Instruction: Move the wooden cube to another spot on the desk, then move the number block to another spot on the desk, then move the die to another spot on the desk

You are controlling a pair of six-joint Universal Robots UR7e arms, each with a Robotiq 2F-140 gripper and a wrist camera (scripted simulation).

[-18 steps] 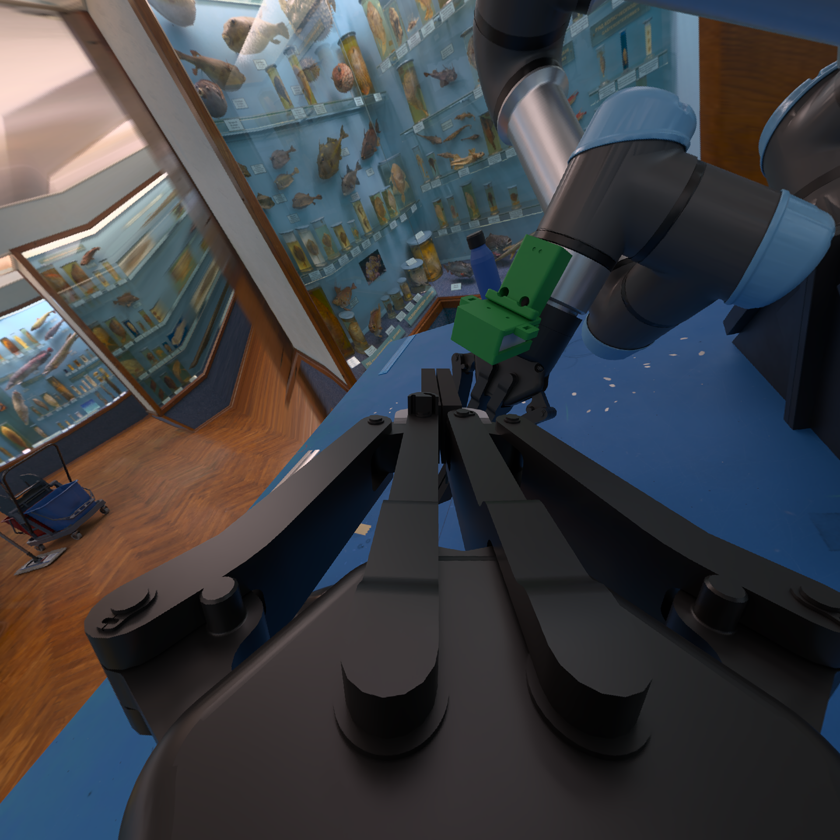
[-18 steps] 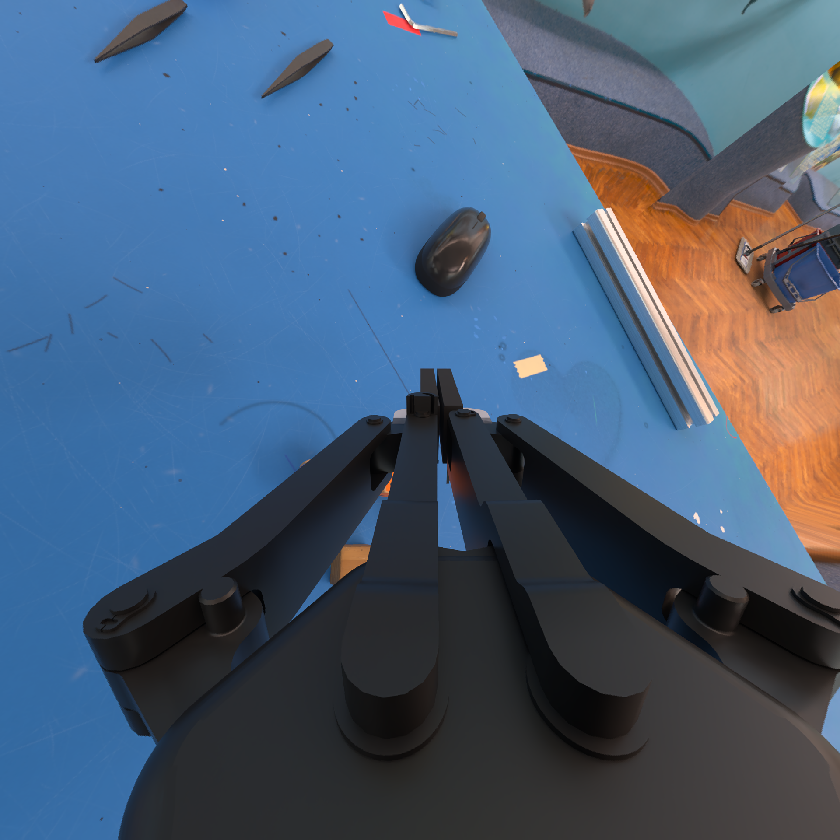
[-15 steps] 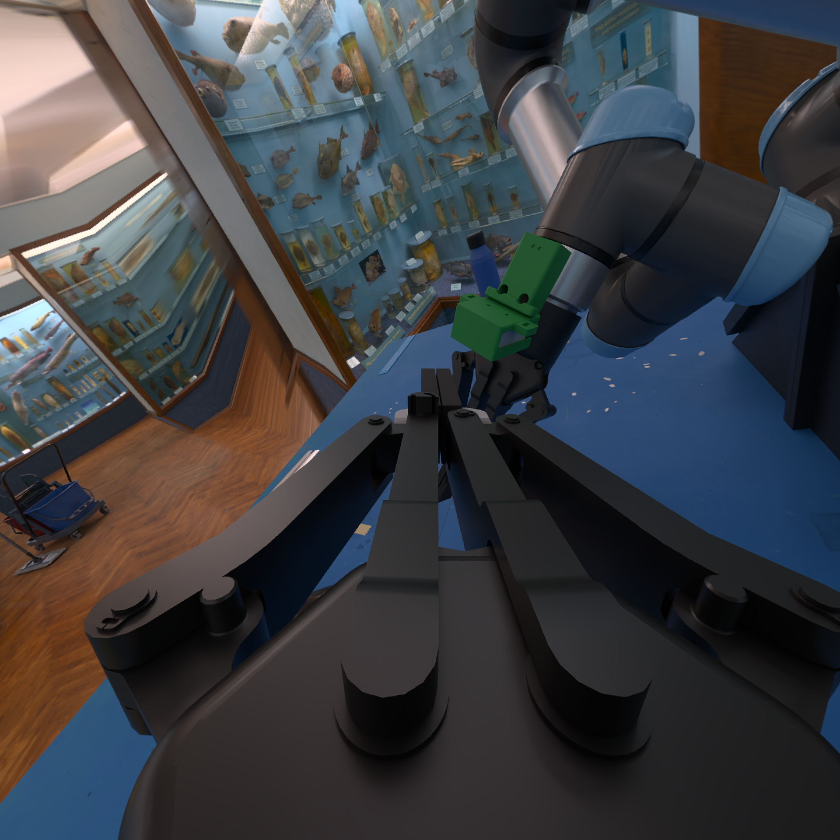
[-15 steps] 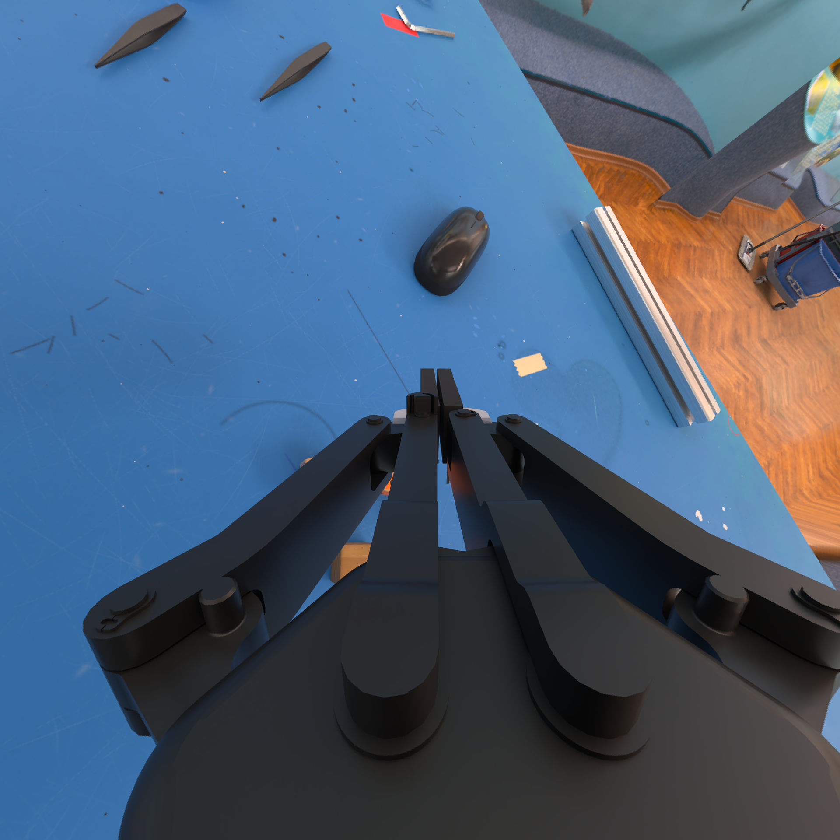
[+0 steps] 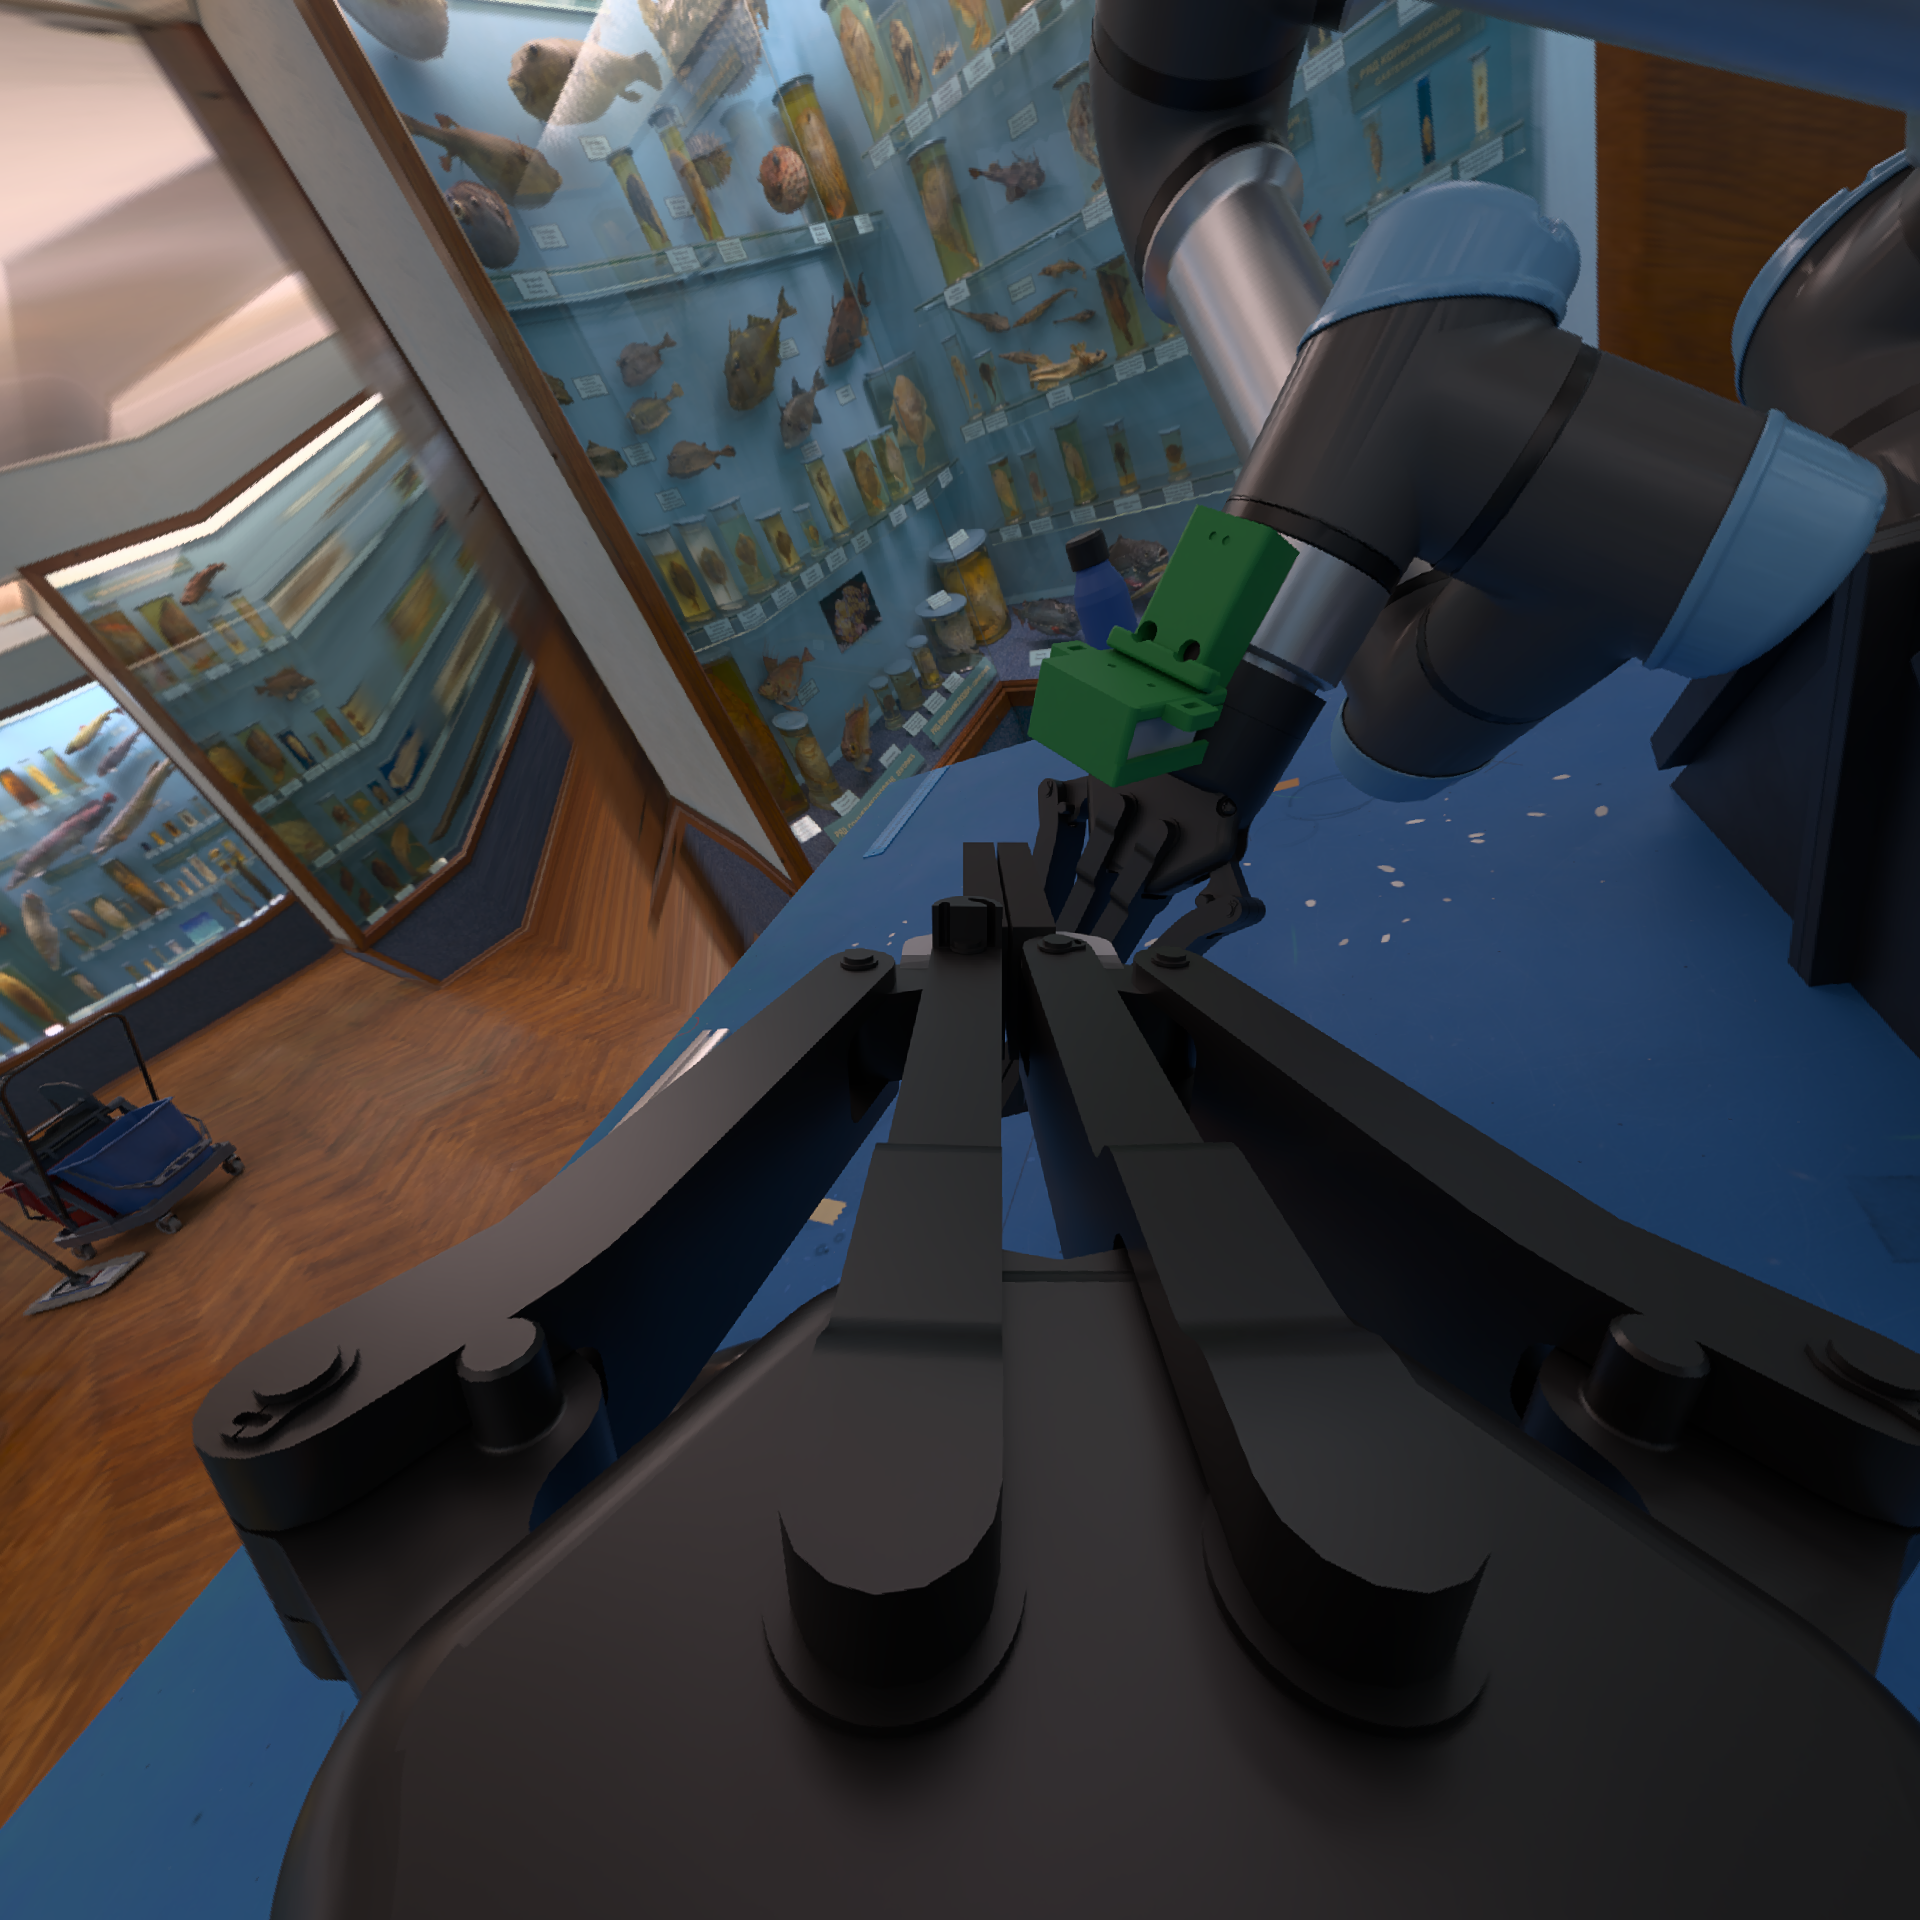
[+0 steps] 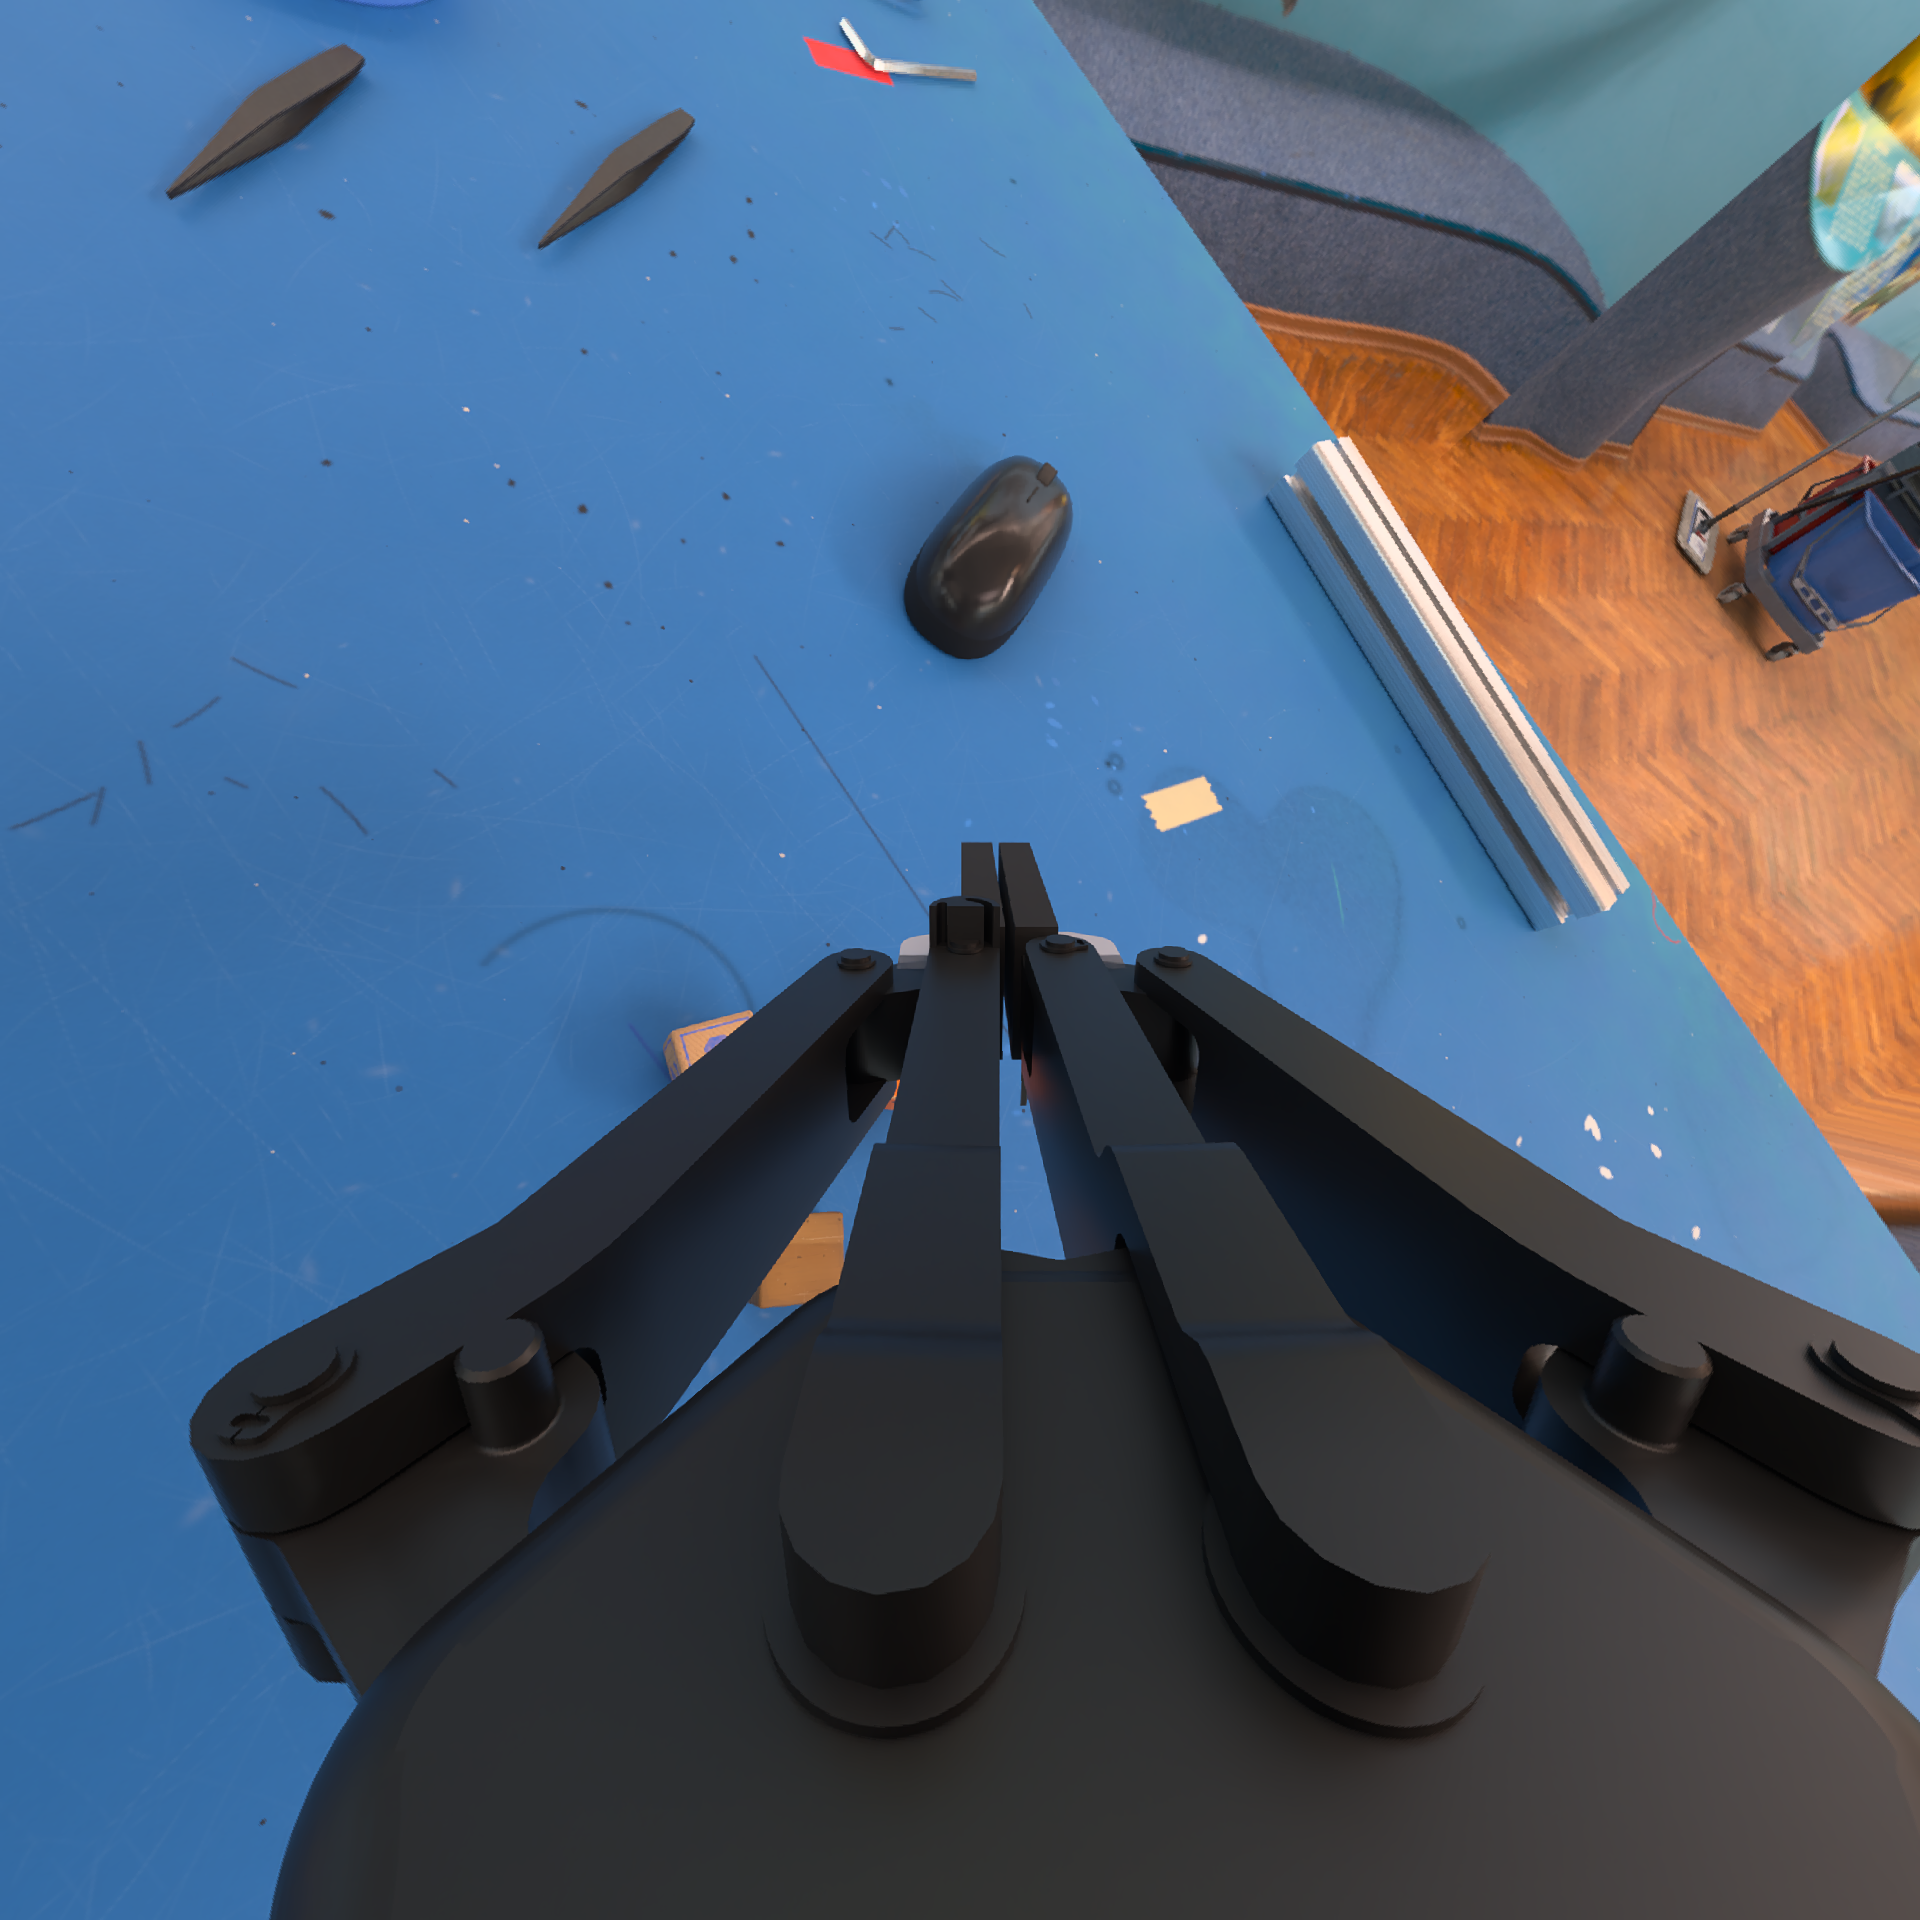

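In the right wrist view my right gripper (image 6: 1003, 878) is shut and empty, above the blue desk (image 6: 416, 623). Under its left linkage a pale wooden block with purple marking (image 6: 701, 1039), probably the number block, peeks out. A plain wooden cube (image 6: 805, 1257) shows lower, mostly hidden by the gripper. An orange sliver (image 6: 1039, 1081) shows between the fingers; I cannot tell what it is. In the left wrist view my left gripper (image 5: 995, 883) is shut and empty, held above the desk. The right arm with its green camera mount (image 5: 1143, 675) reaches down just beyond it.
A black computer mouse (image 6: 987, 561) lies ahead of the right gripper. An aluminium rail (image 6: 1444, 675) lies along the desk's right edge, with wooden floor beyond. Two dark pointed pieces (image 6: 265, 120) (image 6: 618, 177) and a red scrap with a metal angle (image 6: 914, 64) lie far off. Tan tape (image 6: 1181, 803) is stuck near the fingertips.
The right gripper has drifted slightly, so the mouse sits a little further left in its view and a bit more of the marked block shows. The left gripper has not moved.
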